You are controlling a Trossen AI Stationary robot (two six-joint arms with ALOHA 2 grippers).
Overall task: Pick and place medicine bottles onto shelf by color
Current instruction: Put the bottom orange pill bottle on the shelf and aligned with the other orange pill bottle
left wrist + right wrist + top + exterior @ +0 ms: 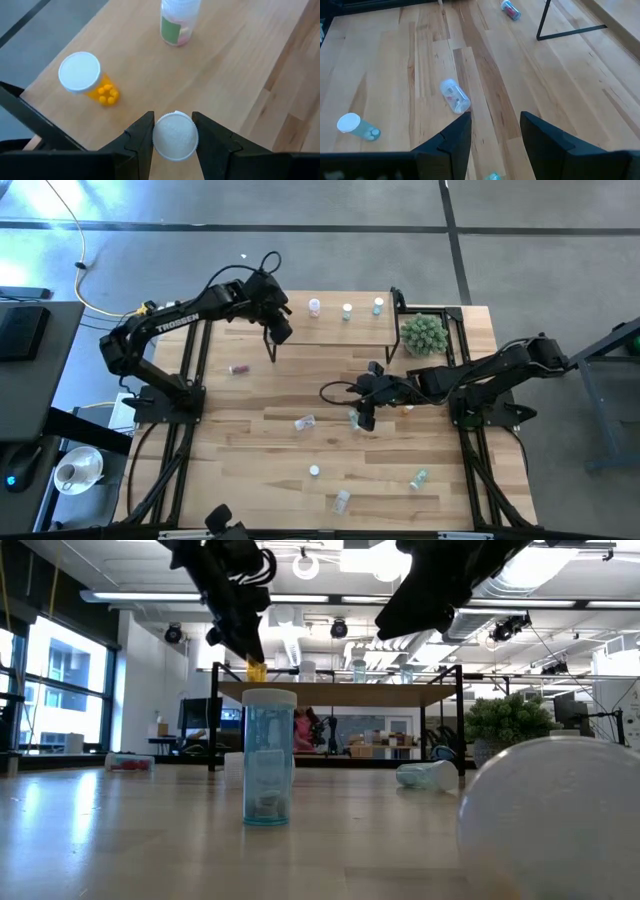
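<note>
The shelf [335,330] stands at the table's far middle, with pink [314,306], green [347,310] and blue [378,306] bottles upright on it. My left gripper [280,332] is over the shelf's left end, shut on a white-capped bottle [175,136] whose tint the cap hides. An orange bottle [82,77] stands beside it on the shelf. My right gripper [365,417] hangs open and empty over the table's middle [495,135], near a clear bottle [455,96] lying on its side. My left gripper pinches the bottle's white cap [175,150] between its two fingers, one on each side of the rim. The fingers come from above, pointing down. The bottle stands upright below them over the shelf board; whether its base touches the board, I cannot tell.
Loose bottles are on the table: a pink one [238,369] lying at the left, an upright blue one [268,755], one lying [341,500] near the front and a green one [418,478]. A spiky green plant [423,333] sits at the shelf's right end.
</note>
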